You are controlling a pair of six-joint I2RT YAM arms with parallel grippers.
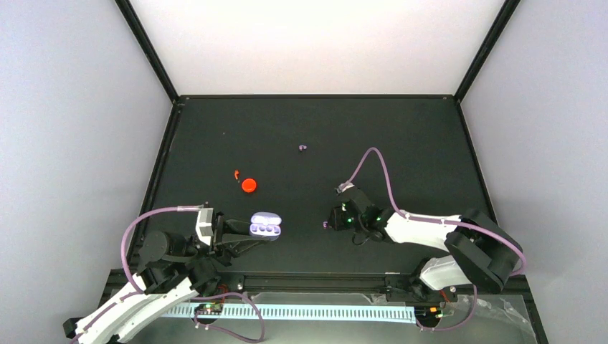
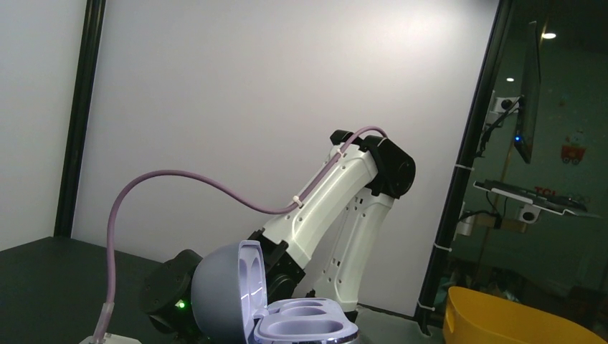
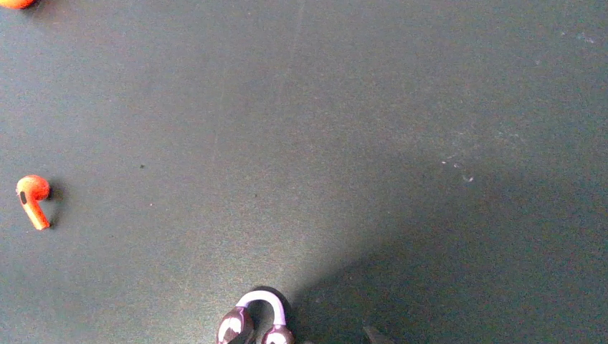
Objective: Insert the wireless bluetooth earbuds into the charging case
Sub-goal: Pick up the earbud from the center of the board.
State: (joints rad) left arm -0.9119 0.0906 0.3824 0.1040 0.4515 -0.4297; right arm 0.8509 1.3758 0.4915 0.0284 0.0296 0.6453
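A lavender charging case [image 1: 264, 225] stands open in my left gripper [image 1: 252, 236], which is shut on it near the table's front left. In the left wrist view the case [image 2: 301, 321] shows its raised lid and empty sockets; my fingers are hidden there. A lavender hook-shaped earbud [image 1: 326, 226] lies on the mat just left of my right gripper [image 1: 337, 216]. In the right wrist view this earbud [image 3: 257, 321] lies at the bottom edge, by my open right gripper [image 3: 308, 340], untouched. A second lavender earbud [image 1: 302, 148] lies farther back.
A red-orange case [image 1: 249, 185] and a red-orange earbud [image 1: 236, 174] lie left of centre; the earbud also shows in the right wrist view [image 3: 32, 199]. The left wrist view shows the right arm [image 2: 344, 208] behind the case and a yellow bin [image 2: 516, 322] off the table.
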